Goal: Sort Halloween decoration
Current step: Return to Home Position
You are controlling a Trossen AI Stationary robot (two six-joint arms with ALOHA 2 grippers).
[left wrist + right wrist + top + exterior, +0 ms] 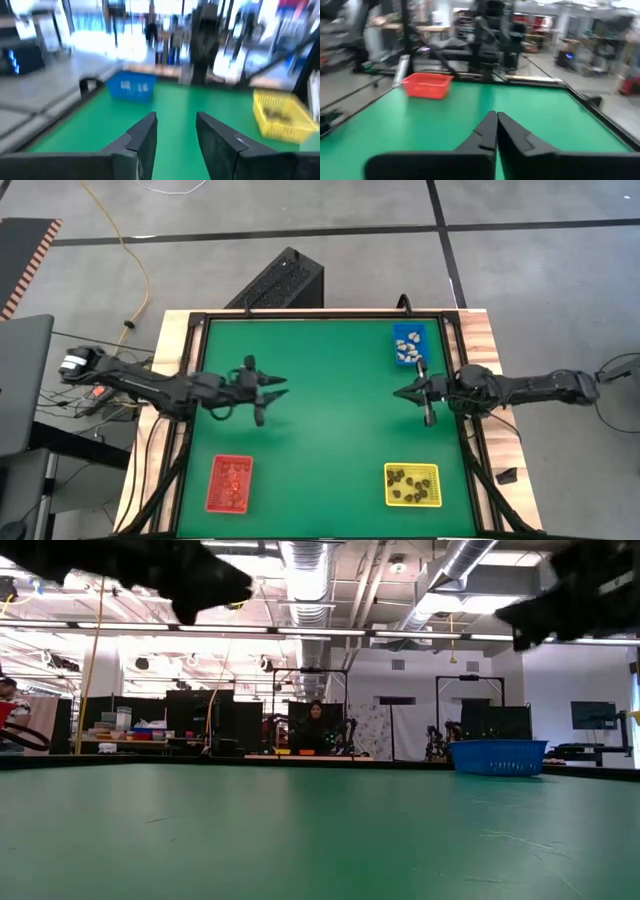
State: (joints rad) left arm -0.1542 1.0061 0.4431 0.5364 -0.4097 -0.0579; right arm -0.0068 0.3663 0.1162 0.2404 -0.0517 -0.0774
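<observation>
The trinkets lie sorted in three trays. Whitish ones (409,348) fill the blue tray (395,332) at the far right. Reddish ones (231,484) sit in the red tray (216,464) at the near left, and dark ones (410,486) in the yellow tray (432,470) at the near right. My left gripper (283,386) hovers open over the mat's left half, pointing right; its fingers (145,135) show a clear gap with nothing in it. My right gripper (397,392) hovers shut over the right half, pointing left, its fingertips (492,122) meeting with nothing visible between them.
The green mat (330,430) between the grippers is bare. A black frame (300,315) borders the table. The blue tray (498,756) stands at the far right in the low view. A person (316,725) sits far off in the room behind.
</observation>
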